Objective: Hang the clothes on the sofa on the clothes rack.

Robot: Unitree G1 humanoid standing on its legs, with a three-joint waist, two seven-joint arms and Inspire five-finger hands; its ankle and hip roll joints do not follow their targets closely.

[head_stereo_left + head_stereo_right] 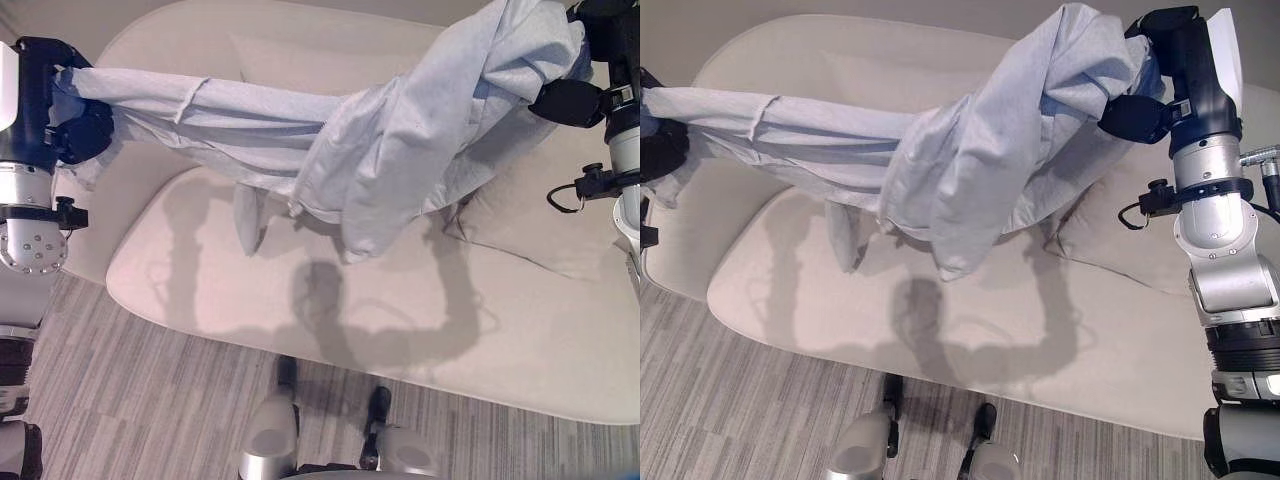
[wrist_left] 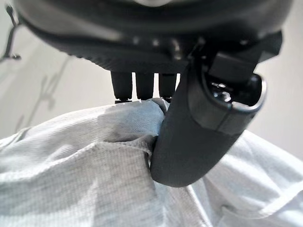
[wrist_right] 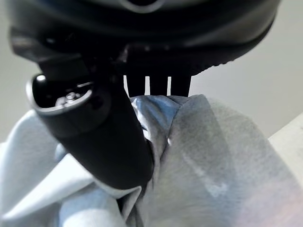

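The light grey garment (image 1: 400, 150) hangs stretched in the air above the beige sofa (image 1: 480, 330), its loose part drooping in the middle. My left hand (image 1: 60, 100) pinches one end, my right hand (image 1: 1165, 70) pinches the other, higher.

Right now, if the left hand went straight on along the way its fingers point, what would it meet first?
Probably only the light grey garment that the left hand already pinches. Beyond the cloth I see pale wall, with depth unclear, so the way looks free there.
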